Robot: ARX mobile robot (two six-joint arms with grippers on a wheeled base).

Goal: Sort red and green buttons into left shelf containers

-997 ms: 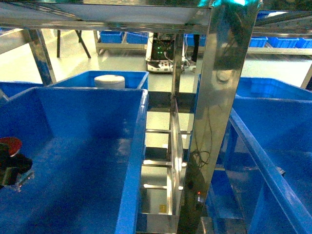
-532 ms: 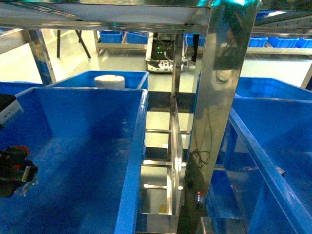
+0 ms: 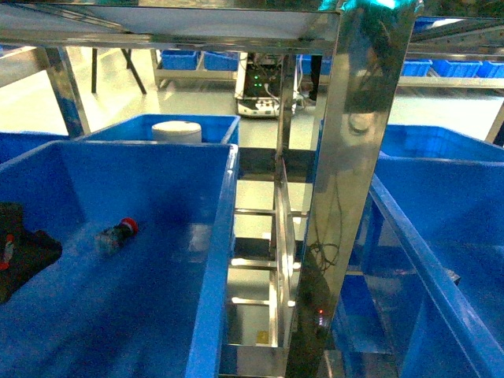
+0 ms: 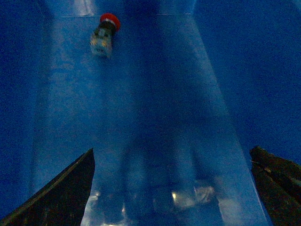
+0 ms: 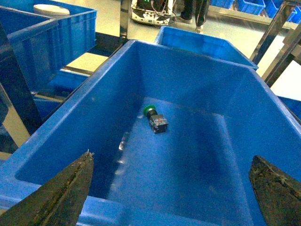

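Note:
A red button (image 4: 104,33) lies on its side on the floor of a left shelf container (image 3: 220,236), a deep blue bin, and it also shows in the head view (image 3: 120,231). My left gripper (image 4: 172,149) hangs open and empty inside this bin, well back from the button. Its dark body (image 3: 20,256) is at the bin's left edge. A green button (image 5: 155,120) lies on the floor of another blue bin (image 5: 70,122). My right gripper (image 5: 171,156) is open above that bin's near rim, holding nothing.
A shiny steel post of the shelf (image 3: 350,197) stands between the left bin and a right blue bin (image 3: 441,236). Metal rails (image 3: 260,283) run in the gap. A white round object (image 3: 176,131) sits in a blue bin behind. More blue bins line the back.
The left gripper held the red button at the bin's left edge. It has let go, and the button now lies further right on the bin floor.

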